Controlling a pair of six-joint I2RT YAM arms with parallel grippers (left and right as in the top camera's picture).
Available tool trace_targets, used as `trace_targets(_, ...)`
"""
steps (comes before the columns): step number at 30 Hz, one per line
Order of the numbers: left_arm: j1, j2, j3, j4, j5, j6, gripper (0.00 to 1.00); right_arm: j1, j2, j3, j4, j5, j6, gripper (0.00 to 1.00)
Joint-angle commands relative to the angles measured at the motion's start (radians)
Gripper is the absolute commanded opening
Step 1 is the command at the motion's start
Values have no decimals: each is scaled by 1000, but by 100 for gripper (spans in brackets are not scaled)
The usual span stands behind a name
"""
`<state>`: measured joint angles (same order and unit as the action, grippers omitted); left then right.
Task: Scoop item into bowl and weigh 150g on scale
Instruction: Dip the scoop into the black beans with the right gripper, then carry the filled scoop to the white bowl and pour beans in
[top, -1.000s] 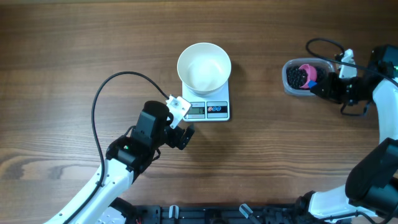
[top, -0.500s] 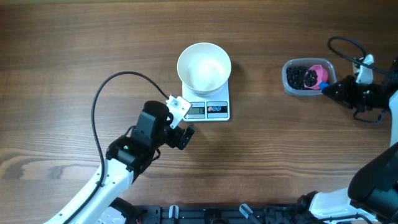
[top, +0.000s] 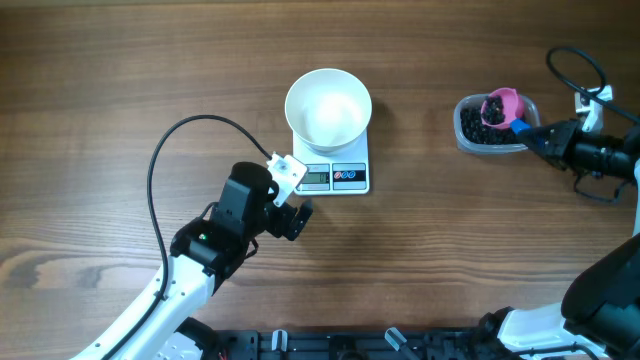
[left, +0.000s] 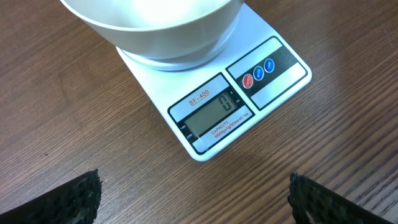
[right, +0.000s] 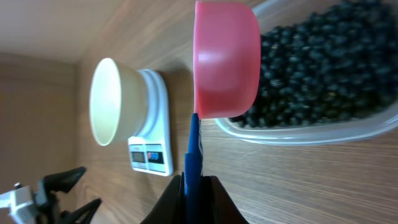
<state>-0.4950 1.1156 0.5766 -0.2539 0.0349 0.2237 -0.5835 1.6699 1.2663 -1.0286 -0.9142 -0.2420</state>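
Left gripper (left: 198, 202): jaws wide apart, empty, over the desk (left: 62, 124) just before the scale.
Scale (left: 205, 106): display reads 0.
Right gripper (right: 191, 186): clamped on the blue handle of the pink scoop (right: 227, 59).
Beans (right: 323, 68): in the clear tub (right: 298, 134), under the scoop.
Bowl (left: 168, 37): on the scale's far part.

One bowl (top: 328, 108) and one scale (top: 341, 178) before the left pincer (left: 194, 202); one scoop (top: 503, 104), one tub (top: 466, 139), uncountably many black grains (right: 323, 74) by the right pincer (top: 543, 136).

Pink scoop (right: 227, 59) at tub (right: 298, 134) of beans (right: 323, 68)
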Motion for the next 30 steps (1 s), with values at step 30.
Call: trace_targets(30,9,0,-3,0,-6,5,100,566,-32,92,254,-60,277,4)
